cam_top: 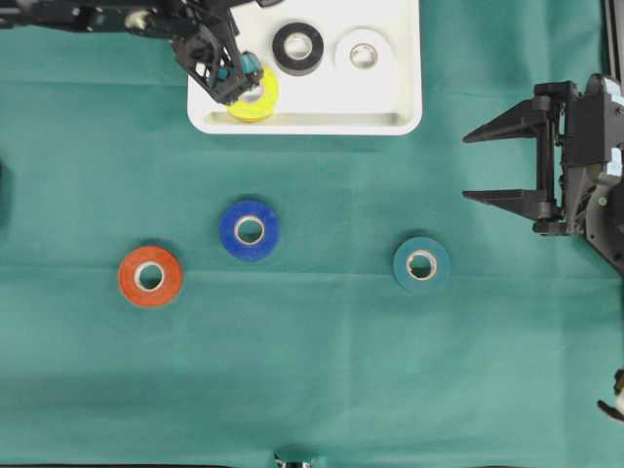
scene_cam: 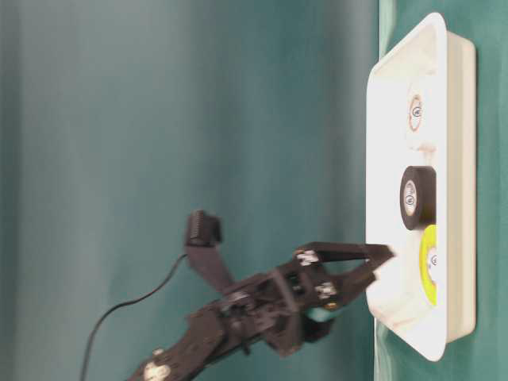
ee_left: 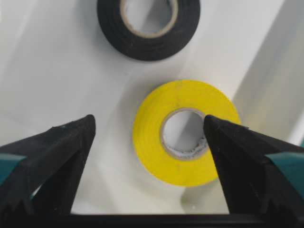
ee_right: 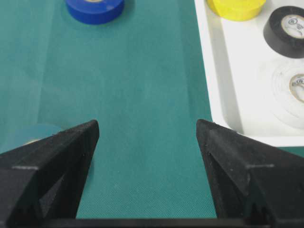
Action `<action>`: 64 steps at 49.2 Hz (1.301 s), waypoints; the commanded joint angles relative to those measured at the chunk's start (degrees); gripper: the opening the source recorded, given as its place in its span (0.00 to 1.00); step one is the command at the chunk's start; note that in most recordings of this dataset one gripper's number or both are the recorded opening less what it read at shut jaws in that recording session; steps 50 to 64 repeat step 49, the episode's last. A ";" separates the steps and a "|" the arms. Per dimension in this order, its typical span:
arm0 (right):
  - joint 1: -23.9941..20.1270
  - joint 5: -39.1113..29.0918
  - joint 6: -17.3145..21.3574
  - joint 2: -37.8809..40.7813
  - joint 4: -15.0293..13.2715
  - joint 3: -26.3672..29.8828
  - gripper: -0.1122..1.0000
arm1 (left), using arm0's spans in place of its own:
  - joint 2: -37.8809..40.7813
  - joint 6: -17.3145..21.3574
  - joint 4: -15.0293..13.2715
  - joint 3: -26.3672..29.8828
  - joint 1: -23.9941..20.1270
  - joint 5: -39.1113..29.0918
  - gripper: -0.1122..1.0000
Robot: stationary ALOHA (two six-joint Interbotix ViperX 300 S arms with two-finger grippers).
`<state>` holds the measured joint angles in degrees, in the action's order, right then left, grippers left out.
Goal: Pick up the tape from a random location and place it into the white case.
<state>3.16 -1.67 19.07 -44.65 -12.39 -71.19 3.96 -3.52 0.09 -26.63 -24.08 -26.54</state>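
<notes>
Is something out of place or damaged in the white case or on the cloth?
Nothing stands out. The yellow tape, black tape and white tape lie flat in the white case. Three more rolls lie flat on the cloth.

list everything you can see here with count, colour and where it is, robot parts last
white case: one, white, top middle of the overhead view, on the cloth
yellow tape: one, yellow, flat in the case's lower left corner
black tape: one, black, in the case, right of the yellow tape
white tape: one, white, in the case, right of the black tape
blue tape: one, blue, on the cloth below the case
orange tape: one, orange, on the cloth, left of and below the blue tape
teal tape: one, teal, on the cloth, right of the blue tape
green cloth: one, green, covers the table
left hand: one, black, open above the yellow tape
right hand: one, black, open, at the right edge, holding nothing
</notes>
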 commanded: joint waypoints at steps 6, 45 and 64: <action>0.09 0.44 -0.18 0.26 -0.09 0.70 0.81 | -5.45 0.18 -0.09 2.37 0.00 -3.69 1.00; 0.09 0.35 -0.18 0.26 -0.09 0.88 0.81 | -13.54 1.49 0.00 6.06 2.37 -9.76 1.00; 0.09 0.35 -0.18 0.26 -0.09 0.88 0.81 | -13.80 1.49 0.00 6.06 4.31 -9.76 1.00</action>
